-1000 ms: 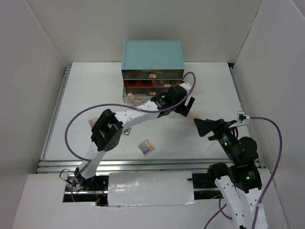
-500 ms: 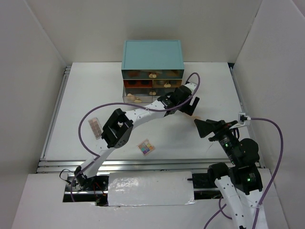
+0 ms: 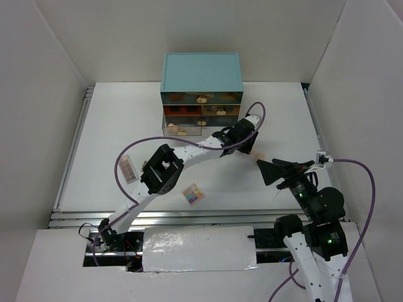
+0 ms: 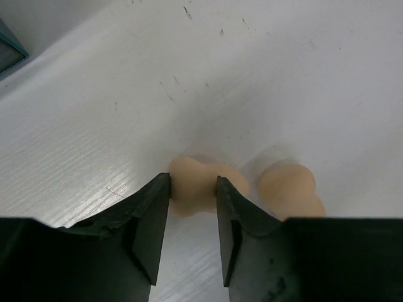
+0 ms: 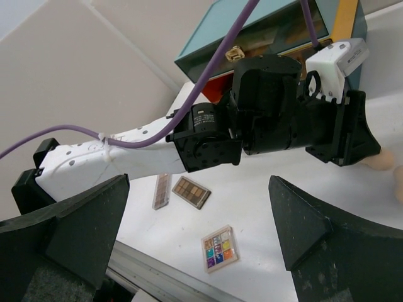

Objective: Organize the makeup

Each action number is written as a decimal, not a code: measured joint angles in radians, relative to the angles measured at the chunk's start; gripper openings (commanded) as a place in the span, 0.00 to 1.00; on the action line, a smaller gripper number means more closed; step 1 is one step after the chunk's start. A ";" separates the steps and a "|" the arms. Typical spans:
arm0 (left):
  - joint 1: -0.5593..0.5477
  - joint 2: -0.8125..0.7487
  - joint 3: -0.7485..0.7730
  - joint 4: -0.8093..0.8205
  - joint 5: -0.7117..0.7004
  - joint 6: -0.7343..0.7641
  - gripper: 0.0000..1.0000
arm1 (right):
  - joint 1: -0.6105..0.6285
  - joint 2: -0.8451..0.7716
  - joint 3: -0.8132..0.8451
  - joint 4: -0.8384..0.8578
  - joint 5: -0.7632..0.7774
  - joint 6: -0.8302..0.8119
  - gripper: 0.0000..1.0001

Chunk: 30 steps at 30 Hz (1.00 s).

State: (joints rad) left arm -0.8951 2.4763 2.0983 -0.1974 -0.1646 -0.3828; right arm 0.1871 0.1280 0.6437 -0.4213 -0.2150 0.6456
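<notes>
Two peach egg-shaped sponges lie on the white table right of centre. My left gripper is down over them, its jaws pressed on the sides of the left sponge, which looks pinched. The second sponge lies free just right of the jaws. From above, the left gripper hides most of the left one. My right gripper hovers open and empty nearby, its view showing its wide jaws. A square multicolour palette lies near the front, and a rectangular palette at the left.
The teal chest of drawers stands at the back centre, one lower drawer open with small items inside. A second rectangular palette lies beside the first. The left arm's purple cable loops over the table.
My left arm has swung right and down onto the sponges, and its jaws have closed from wide open onto one. The right arm has barely moved.
</notes>
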 measured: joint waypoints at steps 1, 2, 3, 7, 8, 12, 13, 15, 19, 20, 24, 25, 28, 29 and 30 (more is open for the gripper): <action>0.000 0.000 0.000 0.005 -0.003 -0.005 0.43 | 0.000 -0.002 0.000 -0.001 0.000 0.000 1.00; -0.002 0.000 -0.003 0.012 -0.006 -0.011 0.29 | 0.000 -0.003 0.000 -0.001 0.000 -0.001 1.00; -0.002 0.000 -0.011 0.026 -0.013 -0.013 0.22 | 0.000 -0.004 0.000 -0.002 0.000 -0.001 1.00; 0.001 -0.001 -0.061 0.080 -0.026 -0.019 0.18 | 0.000 -0.008 0.000 -0.006 0.001 -0.002 1.00; 0.003 -0.002 -0.069 0.093 -0.025 -0.019 0.21 | 0.000 -0.010 0.000 -0.008 0.001 -0.003 1.00; 0.008 -0.013 -0.086 0.114 -0.021 -0.029 0.28 | 0.000 -0.014 0.000 -0.010 0.001 -0.008 1.00; 0.009 -0.013 -0.087 0.116 -0.019 -0.035 0.09 | 0.000 -0.014 0.000 -0.010 0.002 -0.008 1.00; 0.009 -0.013 -0.088 0.117 -0.013 -0.045 0.00 | 0.000 -0.015 0.000 -0.010 0.002 -0.009 1.00; 0.009 -0.022 -0.109 0.134 -0.011 -0.043 0.00 | 0.000 -0.016 0.000 -0.012 0.005 -0.012 1.00; 0.009 -0.036 -0.138 0.147 -0.012 -0.043 0.00 | 0.000 -0.016 0.000 -0.013 0.006 -0.013 1.00; 0.009 -0.109 -0.229 0.157 -0.014 -0.039 0.00 | 0.000 -0.016 0.000 -0.014 0.010 -0.013 1.00; 0.009 -0.129 -0.246 0.149 -0.016 -0.037 0.00 | 0.000 -0.016 0.000 -0.014 0.010 -0.013 1.00; 0.009 -0.202 -0.298 0.124 -0.022 -0.030 0.00 | 0.000 -0.017 0.000 -0.014 0.010 -0.013 1.00; 0.009 -0.235 -0.320 0.124 -0.025 -0.022 0.00 | 0.000 -0.017 0.000 -0.014 0.010 -0.013 1.00; 0.009 -0.267 -0.339 0.122 -0.029 -0.014 0.00 | 0.000 -0.017 0.000 -0.014 0.010 -0.013 1.00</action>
State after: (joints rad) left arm -0.8860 2.2093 1.7592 -0.0757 -0.1936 -0.3973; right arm 0.1871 0.1108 0.6437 -0.4351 -0.2050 0.6327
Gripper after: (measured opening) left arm 0.026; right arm 0.998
